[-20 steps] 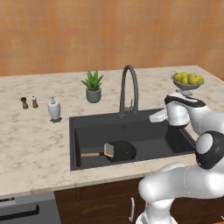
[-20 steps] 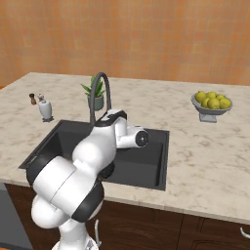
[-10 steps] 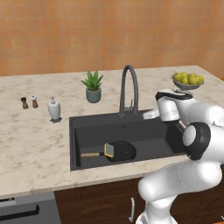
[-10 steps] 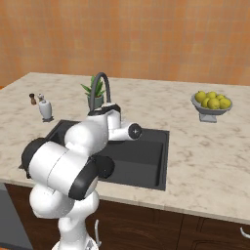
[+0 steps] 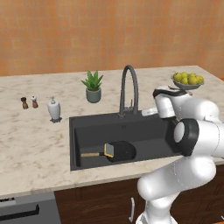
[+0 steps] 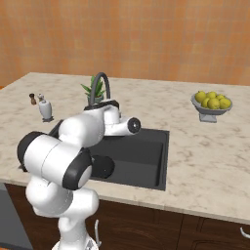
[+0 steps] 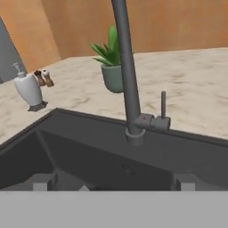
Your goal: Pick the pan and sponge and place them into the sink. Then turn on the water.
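The black pan (image 5: 121,151) lies in the dark grey sink (image 5: 87,124), its wooden handle pointing left. The sponge (image 5: 108,151) rests against the pan's left rim. My gripper (image 5: 147,112) hovers over the sink's back right, just right of the faucet (image 5: 130,89), and points at its base. In the hand view the faucet stem (image 7: 128,75) and its small upright lever (image 7: 163,106) stand straight ahead, a short way off. My gripper (image 7: 113,182) is open with nothing between its fingertips (image 7: 42,181). No water runs from the spout.
A potted plant (image 5: 92,86) stands behind the sink, with a soap dispenser (image 5: 54,109) and two small shakers (image 5: 29,102) to its left. At the far right sits a bowl of lemons (image 5: 188,80). My own arm covers much of the sink (image 6: 163,161) in the right base view.
My hand has swung left across the sink's back right, from the right rim toward the faucet base. The jaws stayed open. Pan and sponge have not moved.
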Robot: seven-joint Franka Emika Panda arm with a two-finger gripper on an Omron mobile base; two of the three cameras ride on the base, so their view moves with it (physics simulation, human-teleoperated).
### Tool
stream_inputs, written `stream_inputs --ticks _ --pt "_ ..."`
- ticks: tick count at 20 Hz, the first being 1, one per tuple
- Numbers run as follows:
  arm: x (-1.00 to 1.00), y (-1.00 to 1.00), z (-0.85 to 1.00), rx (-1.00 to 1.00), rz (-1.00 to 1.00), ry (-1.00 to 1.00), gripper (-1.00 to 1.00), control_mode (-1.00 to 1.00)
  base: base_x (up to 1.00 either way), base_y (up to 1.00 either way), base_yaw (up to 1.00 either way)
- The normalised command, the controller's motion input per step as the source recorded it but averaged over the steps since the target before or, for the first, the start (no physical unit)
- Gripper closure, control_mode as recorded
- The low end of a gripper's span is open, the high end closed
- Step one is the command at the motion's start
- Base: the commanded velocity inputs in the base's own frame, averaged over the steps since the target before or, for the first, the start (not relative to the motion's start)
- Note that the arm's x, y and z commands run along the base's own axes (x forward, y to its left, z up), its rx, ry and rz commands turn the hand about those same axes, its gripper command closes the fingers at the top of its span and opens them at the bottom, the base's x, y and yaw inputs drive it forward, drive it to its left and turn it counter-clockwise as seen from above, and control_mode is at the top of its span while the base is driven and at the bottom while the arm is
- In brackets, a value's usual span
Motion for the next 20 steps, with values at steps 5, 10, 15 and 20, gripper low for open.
stream_inputs --ticks 5,10,15,20 --pt "0.00 -0.01 0.04 0.00 0.00 -0.26 -1.00 -1.00 0.00 0.00 0.00" --pt "0.00 0.00 0.00 0.00 -0.02 -0.25 -1.00 -1.00 0.00 0.00 0.00" --pt "0.00 0.00 -0.08 0.01 -0.03 -0.14 -1.00 -1.00 0.00 0.00 0.00" --pt "0.01 0.00 -0.21 0.01 0.00 -0.11 -1.00 -1.00 0.00 0.00 0.00"
